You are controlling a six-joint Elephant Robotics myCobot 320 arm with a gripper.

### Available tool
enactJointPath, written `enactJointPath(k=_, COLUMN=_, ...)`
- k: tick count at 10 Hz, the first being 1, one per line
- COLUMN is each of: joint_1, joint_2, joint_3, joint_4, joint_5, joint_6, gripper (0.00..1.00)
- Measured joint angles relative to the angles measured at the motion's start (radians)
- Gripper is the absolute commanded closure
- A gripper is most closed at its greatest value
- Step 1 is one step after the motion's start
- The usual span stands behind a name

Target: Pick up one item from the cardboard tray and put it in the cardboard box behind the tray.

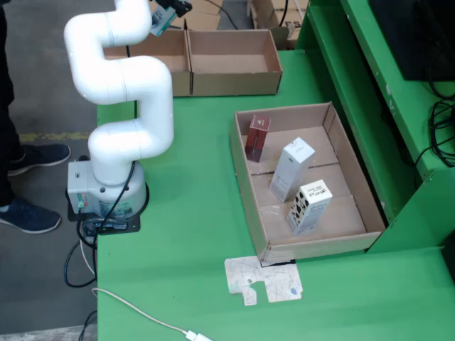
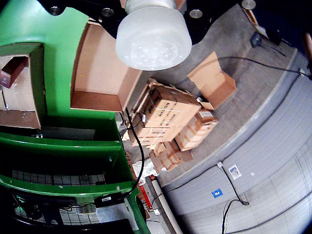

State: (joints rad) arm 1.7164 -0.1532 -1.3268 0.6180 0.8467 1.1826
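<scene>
Standing on its grey base at the left edge of the green table (image 1: 192, 213), the white jointed myCobot arm (image 1: 121, 92) bends upward and carries its tool out of the top of the fixed view, above the open brown cardboard box (image 1: 231, 62) at the table's far end. The gripper itself (image 2: 153, 33) shows in the riding view only as a pale, translucent round suction cup with nothing on its face; whether it is drawing air I cannot tell. Nearer the camera in the fixed view lies the shallow brown cardboard tray (image 1: 245, 181), holding three cartons: a dark red carton (image 1: 257, 137) standing at its far left corner, a plain white carton (image 1: 291, 169) leaning in the middle, and a white carton with black print (image 1: 308, 206) just in front of it. A flat, printed scrap of cardboard (image 1: 263, 279) rests on the table beside the tray's near corner. A white cable (image 1: 142, 312) trails across the near left of the table.
</scene>
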Motion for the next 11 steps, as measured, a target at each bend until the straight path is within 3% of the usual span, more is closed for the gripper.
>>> enactJointPath(k=11, joint_1=0.0, joint_2=-0.005, joint_3=0.0, joint_4=0.037, joint_5=-0.008, joint_6=-0.002, gripper=1.0)
